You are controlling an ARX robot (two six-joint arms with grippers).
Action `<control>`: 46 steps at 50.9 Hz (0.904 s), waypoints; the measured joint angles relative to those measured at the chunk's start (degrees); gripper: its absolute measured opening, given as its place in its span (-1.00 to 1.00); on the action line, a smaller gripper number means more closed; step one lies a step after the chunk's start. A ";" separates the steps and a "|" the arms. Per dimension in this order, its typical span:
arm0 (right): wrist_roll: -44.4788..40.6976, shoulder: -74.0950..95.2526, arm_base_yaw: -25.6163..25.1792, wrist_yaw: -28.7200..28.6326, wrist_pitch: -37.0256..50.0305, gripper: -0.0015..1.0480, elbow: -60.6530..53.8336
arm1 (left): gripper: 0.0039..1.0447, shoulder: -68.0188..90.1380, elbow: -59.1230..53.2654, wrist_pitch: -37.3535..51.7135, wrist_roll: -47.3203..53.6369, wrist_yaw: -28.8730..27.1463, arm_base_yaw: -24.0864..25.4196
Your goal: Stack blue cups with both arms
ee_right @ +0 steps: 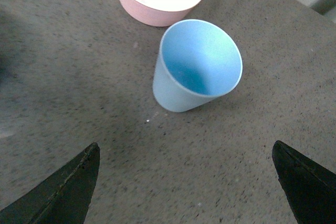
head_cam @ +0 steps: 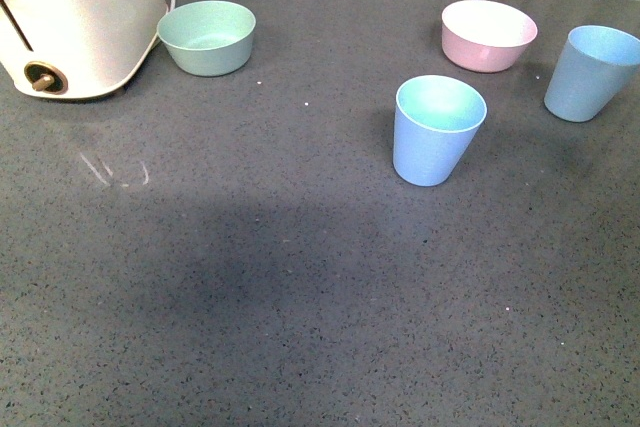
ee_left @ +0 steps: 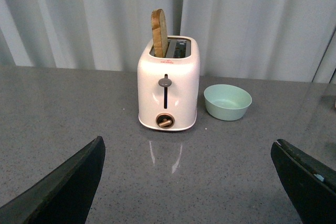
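right pincer spread | blue cup upright ahead, apart

Dark grey speckled countertop, pale pleated curtain along its far edge, soft even light, faint broad shadow in front

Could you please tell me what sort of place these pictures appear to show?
Probably a kitchen-style counter, perhaps a staged one: a cream toaster with a bread slice standing in it, a mint-green bowl and a blue cup on a speckled grey countertop, and pale curtains behind.
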 joint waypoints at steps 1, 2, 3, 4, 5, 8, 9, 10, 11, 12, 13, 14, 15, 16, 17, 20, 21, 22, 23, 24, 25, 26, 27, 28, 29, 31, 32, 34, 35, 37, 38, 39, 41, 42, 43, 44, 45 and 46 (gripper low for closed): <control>-0.13 0.83 0.13 0.35 -0.31 0.83 0.90 | 0.84 0.00 0.00 0.00 0.00 0.00 0.00; -0.87 2.27 0.35 1.03 -0.83 0.83 2.60 | 0.84 0.00 0.00 0.00 0.00 0.00 0.00; -1.11 2.97 0.44 1.29 -1.09 0.83 3.41 | 0.84 0.00 0.00 0.00 0.02 0.00 0.00; -1.57 4.28 0.63 1.62 -1.62 0.83 4.98 | 0.84 0.00 0.00 0.00 0.00 0.00 0.00; -1.79 4.87 0.72 1.70 -1.90 0.83 5.70 | 0.84 0.00 0.00 0.00 0.00 0.00 0.00; -2.78 7.21 1.20 2.12 -3.45 0.83 8.98 | 0.84 0.00 0.00 0.00 0.00 0.00 0.00; -3.17 8.02 1.44 2.56 -3.98 0.83 10.10 | 0.84 0.00 0.00 0.00 0.00 0.00 0.00; -3.65 8.76 1.75 2.97 -4.31 0.83 11.13 | 0.84 0.00 0.00 0.00 0.00 0.00 0.00; -3.98 9.42 2.03 3.32 -4.66 0.83 12.09 | 0.84 0.00 0.00 0.00 0.00 -0.02 0.00; -4.28 9.75 2.19 3.48 -4.85 0.83 12.57 | 0.84 0.00 0.00 0.00 0.00 0.00 0.00; -4.63 10.16 2.51 3.82 -5.16 0.83 13.20 | 0.84 0.00 0.00 0.00 0.00 0.00 0.00; -5.33 11.06 3.02 4.39 -5.77 0.83 14.53 | 0.84 0.00 0.00 0.00 0.00 0.00 0.00; -5.60 11.56 3.39 4.70 -6.05 0.83 15.19 | 0.84 0.00 0.00 0.00 0.02 0.00 0.00; -5.84 11.98 3.76 4.92 -6.29 0.83 15.76 | 0.84 0.00 0.00 0.00 0.02 0.00 0.00; -6.14 12.63 4.35 5.35 -6.71 0.83 16.57 | 0.84 0.00 0.00 0.00 0.02 0.00 0.00; -6.93 13.66 5.31 5.77 -7.37 0.83 17.66 | 0.84 0.00 0.00 0.00 0.00 0.00 0.00; -7.15 14.29 5.88 6.21 -7.69 0.83 18.18 | 0.84 0.00 0.00 0.00 0.00 0.00 0.00; -7.28 14.73 6.25 6.47 -7.87 0.83 18.53 | 0.84 0.00 0.00 0.00 0.00 0.00 0.00; -7.37 14.99 6.45 6.62 -7.98 0.83 18.71 | 0.84 0.00 0.00 0.00 0.02 0.00 0.00; -7.58 15.39 6.78 6.88 -8.20 0.83 19.02 | 0.84 0.00 0.00 0.00 0.00 0.00 0.00; -7.67 15.89 7.10 7.02 -8.35 0.83 19.34 | 0.84 0.00 0.00 0.00 0.00 0.00 0.00; -7.85 16.33 7.39 7.23 -8.50 0.83 19.69 | 0.84 0.00 0.00 0.00 0.02 0.00 0.00; -8.00 16.85 7.69 7.45 -8.68 0.83 20.06 | 0.84 0.00 0.00 0.00 0.02 0.00 0.00; -8.04 17.09 7.82 7.50 -8.74 0.83 20.24 | 0.84 0.00 0.00 0.00 0.02 0.00 0.00; -8.20 17.57 8.09 7.69 -8.90 0.83 20.63 | 0.84 0.00 0.00 0.00 0.00 0.00 0.00; -8.41 18.53 8.52 8.22 -9.05 0.82 21.29 | 0.84 0.00 0.00 0.00 0.00 0.00 0.00; -8.39 19.02 8.72 8.57 -9.18 0.79 21.64 | 0.84 0.00 0.00 0.00 0.02 0.00 0.00; -8.41 19.89 9.01 9.05 -9.40 0.67 22.27 | 0.84 0.00 0.00 0.00 0.02 0.00 0.00; -8.41 20.06 9.07 9.14 -9.44 0.64 22.40 | 0.84 0.00 0.00 0.00 0.00 0.00 0.00; -8.44 20.72 9.16 9.31 -9.64 0.54 22.86 | 0.84 0.00 0.00 0.00 0.00 0.00 0.00; -8.48 21.00 9.18 9.55 -9.77 0.48 23.10 | 0.84 0.00 0.00 0.00 0.02 0.00 0.00; -8.50 21.20 9.18 9.64 -9.79 0.44 23.23 | 0.84 0.00 0.00 0.00 0.00 0.00 0.00; -8.57 21.66 9.22 9.94 -9.88 0.34 23.54 | 0.84 0.00 0.00 0.00 0.00 0.00 0.00; -8.61 21.94 9.22 10.08 -10.01 0.28 23.69 | 0.84 0.00 0.00 0.00 0.00 0.00 0.00; -8.72 22.32 9.22 10.23 -10.16 0.17 23.85 | 0.84 0.00 0.00 0.00 0.00 0.00 0.00; -8.74 22.49 9.22 10.25 -10.16 0.11 23.87 | 0.84 0.00 0.00 0.00 0.00 0.00 0.00; -8.74 22.64 9.20 10.25 -10.16 0.04 23.89 | 0.84 0.00 0.00 0.00 0.00 0.00 0.00; -8.72 22.75 9.16 10.23 -10.19 -0.02 23.89 | 0.84 0.00 0.00 0.00 0.02 0.00 0.00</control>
